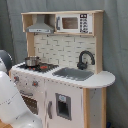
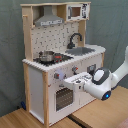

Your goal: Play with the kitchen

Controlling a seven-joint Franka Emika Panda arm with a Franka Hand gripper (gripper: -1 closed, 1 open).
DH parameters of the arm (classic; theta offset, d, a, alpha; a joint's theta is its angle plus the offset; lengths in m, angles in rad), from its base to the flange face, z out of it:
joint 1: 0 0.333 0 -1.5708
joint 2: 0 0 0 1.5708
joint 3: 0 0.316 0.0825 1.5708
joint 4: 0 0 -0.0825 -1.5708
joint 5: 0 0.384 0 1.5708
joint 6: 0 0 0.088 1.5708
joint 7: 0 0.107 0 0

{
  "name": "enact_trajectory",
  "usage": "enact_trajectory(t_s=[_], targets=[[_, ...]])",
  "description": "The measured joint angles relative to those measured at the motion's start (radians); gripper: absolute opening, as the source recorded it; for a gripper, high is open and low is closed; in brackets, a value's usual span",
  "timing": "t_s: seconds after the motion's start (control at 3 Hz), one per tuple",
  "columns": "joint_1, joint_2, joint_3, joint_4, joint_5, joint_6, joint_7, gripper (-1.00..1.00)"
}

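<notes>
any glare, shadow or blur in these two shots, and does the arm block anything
In the first exterior view the light is soft and even, everything slightly blurred; the white arm fills the lower left corner, hiding part of the kitchen front. In the second exterior view the pot on the hob shows a small highlight, the hood shades the backsplash, and the arm covers the area beside the oven door.

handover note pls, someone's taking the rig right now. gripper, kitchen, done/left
Gripper: at the kitchen's front, level with the knobs and just above the oven door; it is open.
Kitchen: upright on the wooden table. Pot on the hob, sink beside it, microwave door closed.
Done: arm has reached the front panel.
Left: nothing visibly opened yet; oven door looks shut.
</notes>
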Motion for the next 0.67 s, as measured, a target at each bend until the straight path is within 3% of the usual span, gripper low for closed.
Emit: enact_trajectory(t_s=[0.67], targets=[[-0.100, -0.004, 0.000, -0.001, -0.095, 0.119, 0.106, 1.00]])
